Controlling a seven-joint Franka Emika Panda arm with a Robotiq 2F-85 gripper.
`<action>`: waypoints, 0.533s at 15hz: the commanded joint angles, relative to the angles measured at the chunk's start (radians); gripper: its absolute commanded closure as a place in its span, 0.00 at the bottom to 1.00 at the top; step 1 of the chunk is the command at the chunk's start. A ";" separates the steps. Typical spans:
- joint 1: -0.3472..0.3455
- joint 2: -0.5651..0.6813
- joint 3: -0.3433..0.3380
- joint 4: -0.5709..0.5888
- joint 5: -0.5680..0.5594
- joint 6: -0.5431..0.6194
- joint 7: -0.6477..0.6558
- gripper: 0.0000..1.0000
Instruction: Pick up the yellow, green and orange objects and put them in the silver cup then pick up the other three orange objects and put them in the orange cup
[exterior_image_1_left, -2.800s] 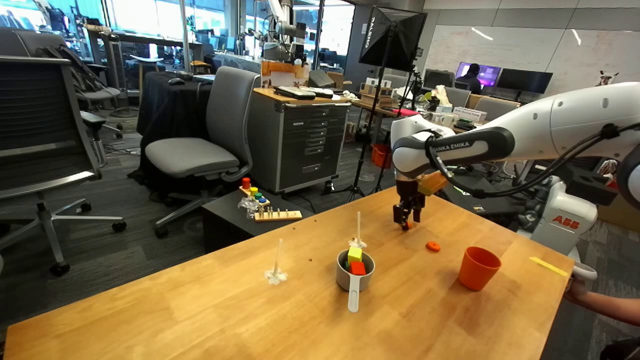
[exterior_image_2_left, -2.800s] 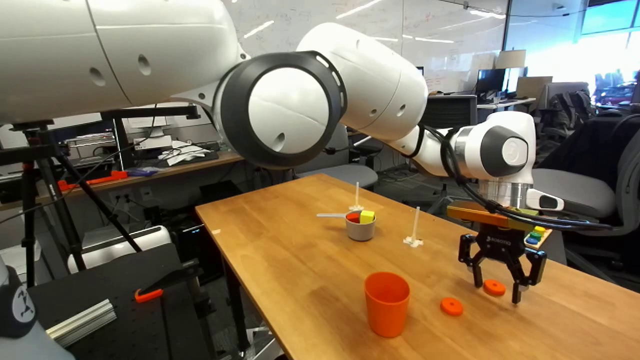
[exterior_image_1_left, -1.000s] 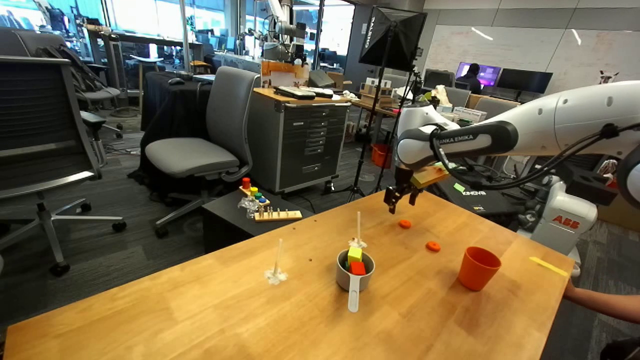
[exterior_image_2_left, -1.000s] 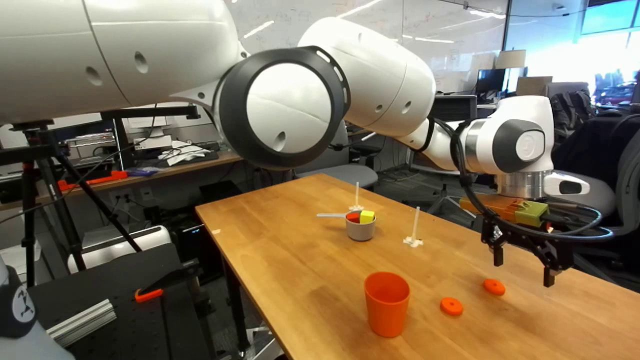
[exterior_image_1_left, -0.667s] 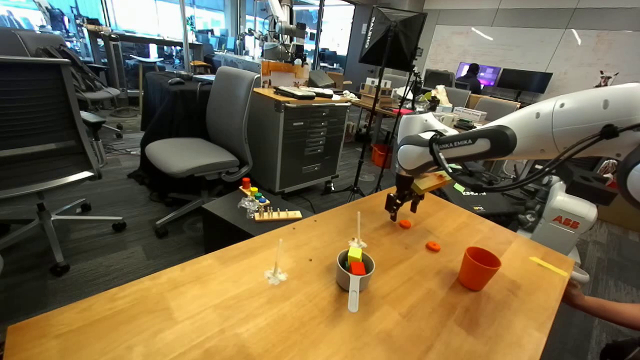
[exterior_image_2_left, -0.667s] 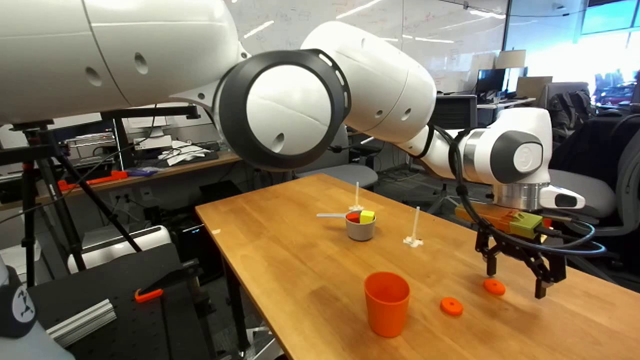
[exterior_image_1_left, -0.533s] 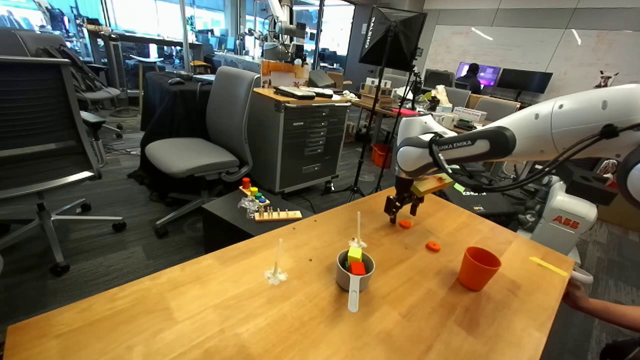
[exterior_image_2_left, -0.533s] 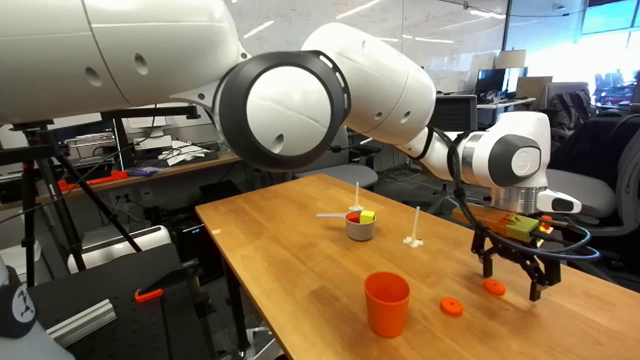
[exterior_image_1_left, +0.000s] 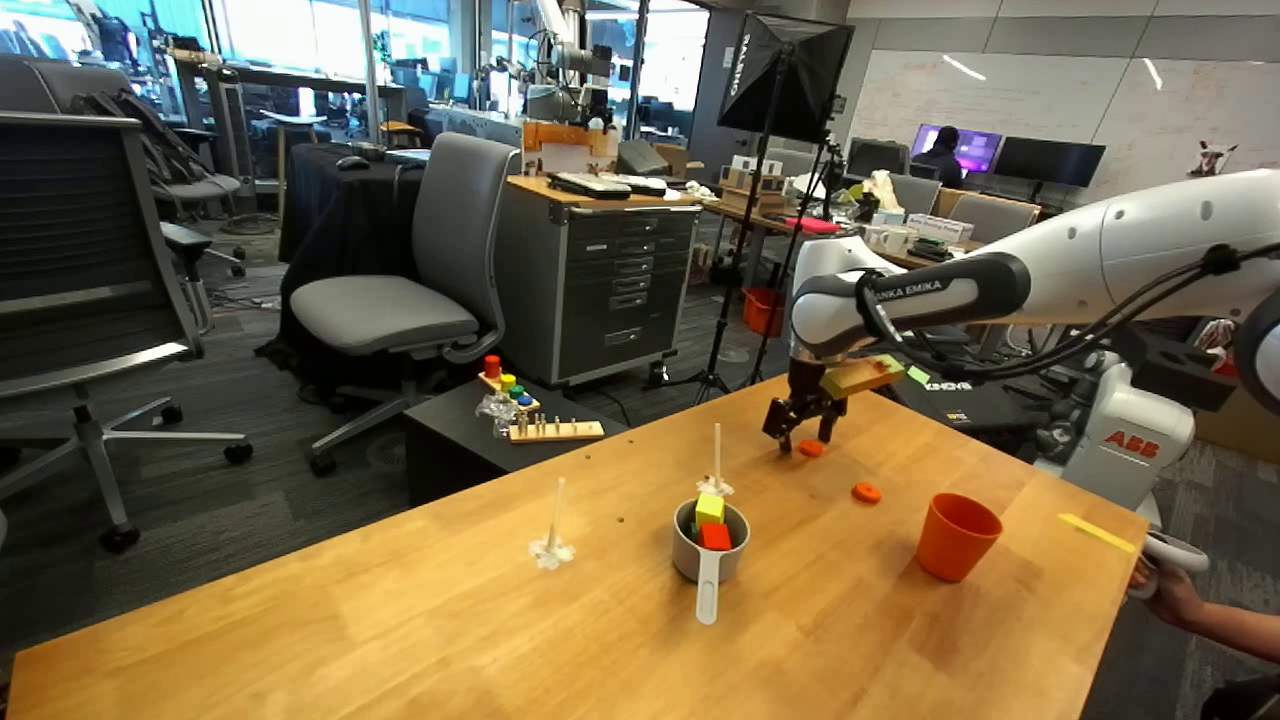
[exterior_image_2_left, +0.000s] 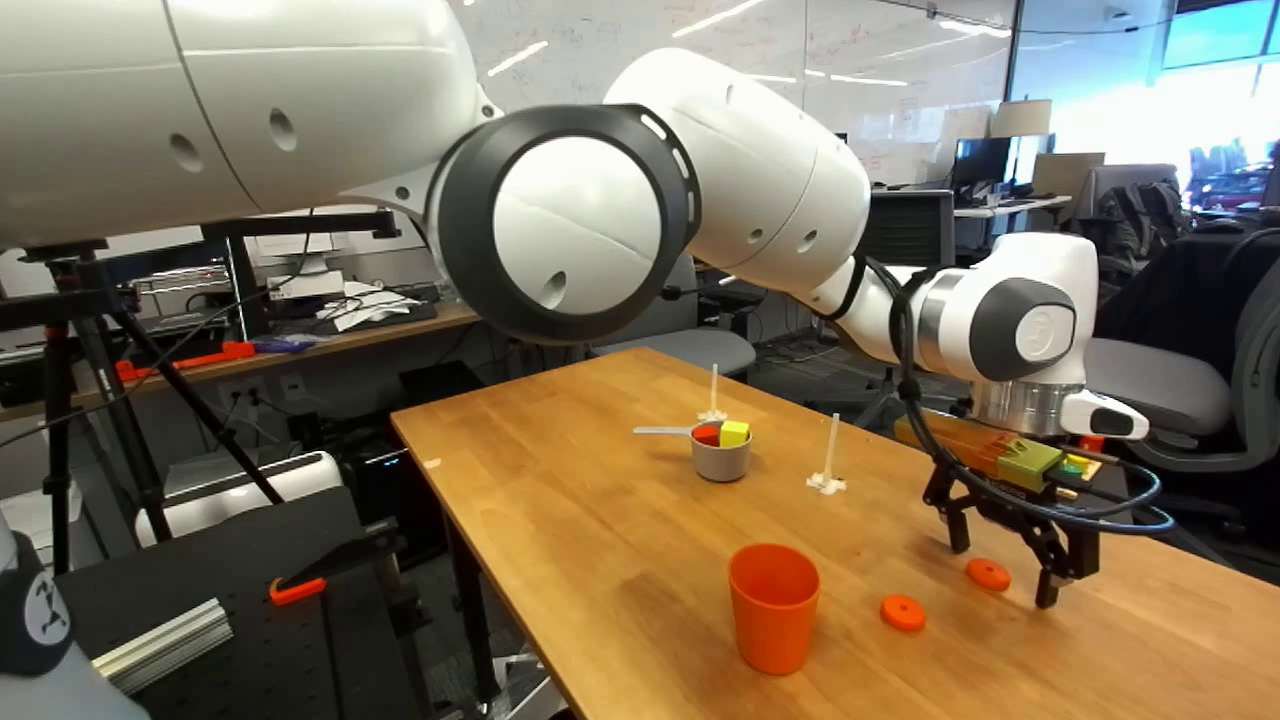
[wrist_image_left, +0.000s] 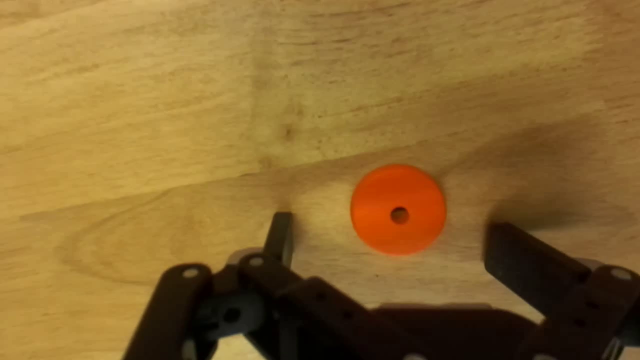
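My gripper (exterior_image_1_left: 806, 440) is open and low over the table in both exterior views (exterior_image_2_left: 1003, 575). In the wrist view its spread fingers (wrist_image_left: 392, 221) stand either side of and slightly behind an orange disc (wrist_image_left: 382, 200) with a centre hole, touching nothing. That disc lies flat in both exterior views (exterior_image_1_left: 812, 448) (exterior_image_2_left: 988, 574). A second orange disc (exterior_image_1_left: 866, 492) (exterior_image_2_left: 903, 612) lies between it and the upright orange cup (exterior_image_1_left: 957, 540) (exterior_image_2_left: 776, 625). A third disc is out of view. The silver cup (exterior_image_1_left: 684, 558) (exterior_image_2_left: 720, 464) holds a yellow block (exterior_image_1_left: 710, 509), a red-orange block (exterior_image_1_left: 716, 538) and a mostly hidden green piece (exterior_image_1_left: 693, 531).
Two thin white sticks stand upright on the table (exterior_image_1_left: 552, 525) (exterior_image_1_left: 717, 450) near the silver cup, whose handle (exterior_image_1_left: 708, 592) sticks out sideways. Yellow tape (exterior_image_1_left: 1097, 533) marks a corner. A person's hand (exterior_image_1_left: 1175, 598) holds a controller beyond the table edge.
My gripper was low at the same disc, then rose, tilted and moved off, and has now come back down around it, still open. Discs and cups have not moved.
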 joint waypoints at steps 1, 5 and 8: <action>-0.011 0.000 0.025 -0.005 0.031 -0.039 -0.023 0.00; -0.016 -0.002 0.030 -0.006 0.042 -0.063 -0.027 0.00; -0.017 -0.003 0.028 -0.010 0.041 -0.079 -0.026 0.34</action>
